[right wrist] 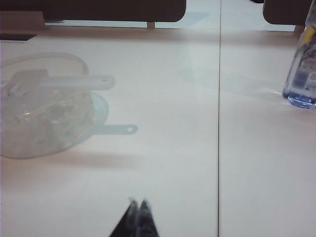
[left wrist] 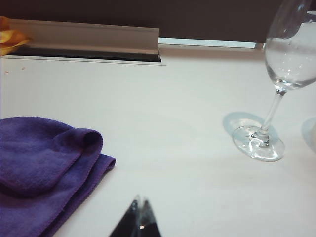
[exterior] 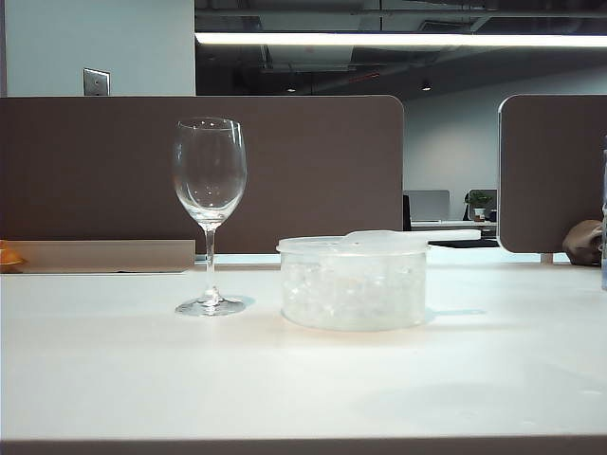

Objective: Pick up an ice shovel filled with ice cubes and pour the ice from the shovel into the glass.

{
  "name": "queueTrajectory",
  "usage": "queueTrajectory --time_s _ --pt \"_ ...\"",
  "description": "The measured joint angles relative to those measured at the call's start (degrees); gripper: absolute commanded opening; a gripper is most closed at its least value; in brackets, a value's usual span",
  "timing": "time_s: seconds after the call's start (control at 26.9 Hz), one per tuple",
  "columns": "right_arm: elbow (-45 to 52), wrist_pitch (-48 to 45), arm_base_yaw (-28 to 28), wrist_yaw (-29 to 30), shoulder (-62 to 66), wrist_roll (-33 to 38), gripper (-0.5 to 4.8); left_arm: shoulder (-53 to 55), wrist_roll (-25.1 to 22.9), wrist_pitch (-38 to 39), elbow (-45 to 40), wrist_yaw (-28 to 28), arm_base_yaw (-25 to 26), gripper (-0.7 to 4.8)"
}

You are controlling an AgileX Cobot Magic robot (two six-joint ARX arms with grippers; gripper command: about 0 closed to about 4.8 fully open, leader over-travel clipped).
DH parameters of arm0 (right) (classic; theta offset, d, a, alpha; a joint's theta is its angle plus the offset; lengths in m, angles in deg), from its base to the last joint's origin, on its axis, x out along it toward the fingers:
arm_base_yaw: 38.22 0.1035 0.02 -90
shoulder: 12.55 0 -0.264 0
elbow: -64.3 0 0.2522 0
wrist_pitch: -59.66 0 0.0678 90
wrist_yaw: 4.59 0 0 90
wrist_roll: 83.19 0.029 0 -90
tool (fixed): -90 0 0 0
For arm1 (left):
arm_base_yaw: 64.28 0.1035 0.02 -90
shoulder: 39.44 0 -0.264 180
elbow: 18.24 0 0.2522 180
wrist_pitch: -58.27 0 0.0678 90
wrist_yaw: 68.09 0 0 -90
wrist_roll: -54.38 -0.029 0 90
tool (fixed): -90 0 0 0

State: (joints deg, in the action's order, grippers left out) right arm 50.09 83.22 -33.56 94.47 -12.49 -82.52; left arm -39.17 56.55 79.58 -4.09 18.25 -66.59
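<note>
Exterior view: the wine glass [exterior: 210,213] stands upright and empty on the white tabletop [exterior: 303,389], left of centre. Just beside it, toward the right, sits a round clear plastic tub [exterior: 353,284] full of ice cubes [exterior: 351,294]. The ice shovel [exterior: 408,237] lies flat across the tub's rim, its long handle pointing toward the right edge of the tabletop. Neither arm shows here.

Left wrist view: the left gripper [left wrist: 140,219] hangs low over the tabletop's near edge, its two dark fingertips pressed together with nothing between them. A folded purple cloth [left wrist: 44,168] lies beside it, and the glass [left wrist: 281,74] stands well apart, farther in.

Right wrist view: the right gripper [right wrist: 138,217] is likewise pinched closed and empty near the front edge. The tub [right wrist: 44,113] lies ahead and off to one side, with the ice shovel [right wrist: 64,81] resting across it, its bowl over the ice and its handle [right wrist: 94,81] jutting past the rim on the side nearer this gripper. A water bottle [right wrist: 302,69] stands near the far right corner.

Judged from this, the right arm is the nearer one to the handle, and its jaws must spread before closing across the handle's width.
</note>
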Motion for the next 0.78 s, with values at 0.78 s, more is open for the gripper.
queueTrajectory --time_s 0.78 --pt "0.0 -0.02 0.0 0.17 0.0 13.22 0.01 0.0 0.0 -0.02 0.0 -1.7 0.02 -0.05"
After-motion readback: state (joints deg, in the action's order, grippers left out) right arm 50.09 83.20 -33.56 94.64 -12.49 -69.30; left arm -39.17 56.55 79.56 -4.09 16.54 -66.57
